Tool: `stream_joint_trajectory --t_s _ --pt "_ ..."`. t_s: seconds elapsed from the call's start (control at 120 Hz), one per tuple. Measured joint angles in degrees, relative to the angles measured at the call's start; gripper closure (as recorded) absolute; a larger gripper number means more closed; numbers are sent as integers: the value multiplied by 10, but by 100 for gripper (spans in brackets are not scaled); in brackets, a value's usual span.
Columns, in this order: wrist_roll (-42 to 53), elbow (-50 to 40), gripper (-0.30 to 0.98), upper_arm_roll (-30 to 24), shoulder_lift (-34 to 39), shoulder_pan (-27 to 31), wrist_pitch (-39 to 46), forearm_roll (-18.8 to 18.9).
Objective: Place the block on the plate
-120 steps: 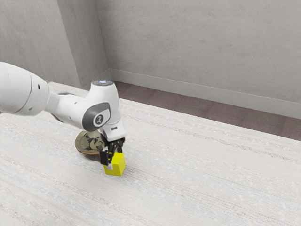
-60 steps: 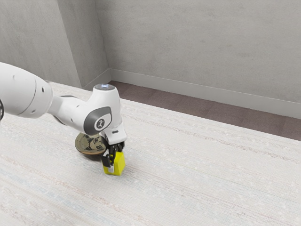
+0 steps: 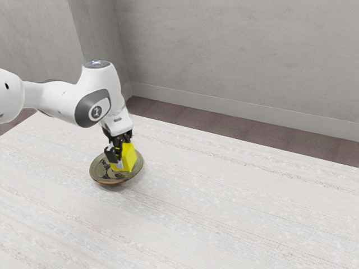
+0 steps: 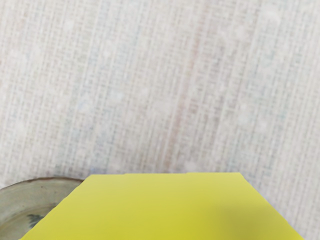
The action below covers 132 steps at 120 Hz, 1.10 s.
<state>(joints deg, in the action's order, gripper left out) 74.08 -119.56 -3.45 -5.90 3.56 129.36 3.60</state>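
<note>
Yes — the tool (image 3: 123,159) grips the block (image 3: 130,158) — parted its width.

Block (image 3: 129,159) held tilted over the plate (image 3: 98,171)
The block is plain yellow; whether it touches the plate is unclear. The plate, round and grey-green with dark markings, lies face up on the table (image 3: 224,213).

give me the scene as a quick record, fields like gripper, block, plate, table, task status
gripper: shut on the block, above the plate's area in the exterior view
block: yellow, held; any contact with the plate unclear
plate: round, dark drawing inside, on the table
table: pale, faintly striped
task status: block not released yet
</note>
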Motion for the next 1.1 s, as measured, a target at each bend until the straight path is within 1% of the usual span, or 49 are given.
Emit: stream_joint_trajectory --t_s 0.067,0.167,0.267,0.458,0.542,0.617,0.767,0.958,1.033,1.1 --pt "0 12 27 2 -1 20 -8 0" --pt "-1 28 27 22 -18 29 -18 1" --pt "-1 62 27 40 -58 32 -25 3" --pt "-1 138 27 49 -157 32 -30 14" --pt "-1 150 27 53 -185 32 -31 16" --pt "-1 154 27 54 -194 32 -31 16" --pt "-1 154 15 55 -190 32 -33 16" --pt "-3 126 6 54 -115 25 -53 10" --pt "-7 118 4 54 -87 16 -75 -9" --pt "-16 121 3 54 -62 -7 -100 -24"
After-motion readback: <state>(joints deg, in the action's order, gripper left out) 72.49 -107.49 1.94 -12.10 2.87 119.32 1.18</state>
